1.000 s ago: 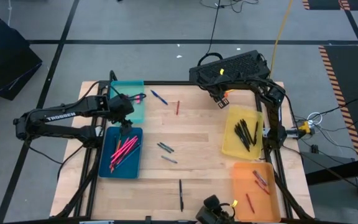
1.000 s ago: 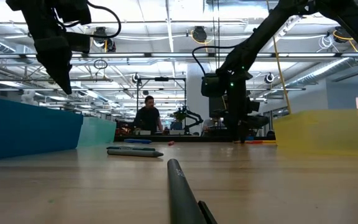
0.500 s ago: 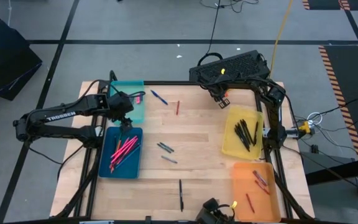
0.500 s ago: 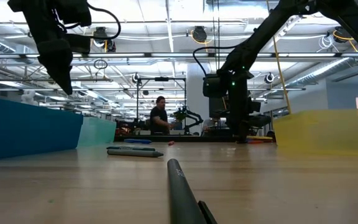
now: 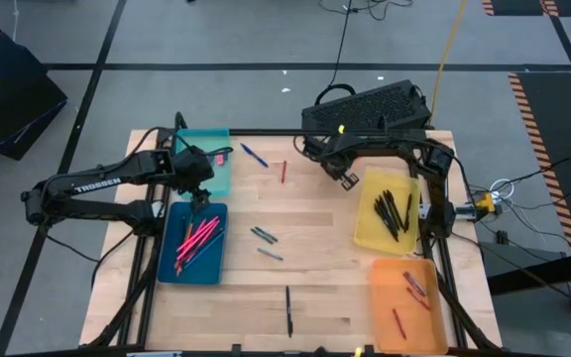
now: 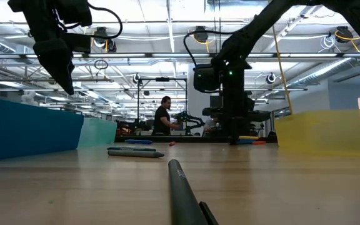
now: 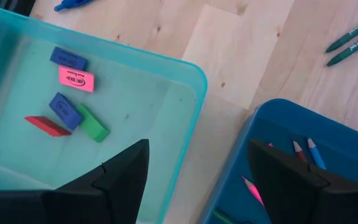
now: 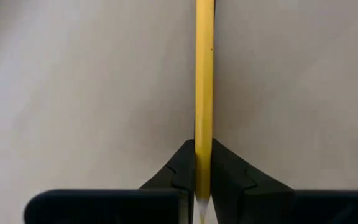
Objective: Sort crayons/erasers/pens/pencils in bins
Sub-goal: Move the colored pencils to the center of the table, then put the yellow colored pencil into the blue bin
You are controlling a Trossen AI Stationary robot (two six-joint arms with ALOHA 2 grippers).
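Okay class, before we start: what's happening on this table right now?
A two-armed robot is sorting stationery into four bins. The right gripper, near the table's far edge, is shut on a yellow pencil. The left gripper is open above the teal bin holding the erasers and the dark blue bin. Pens lie loose on the table.
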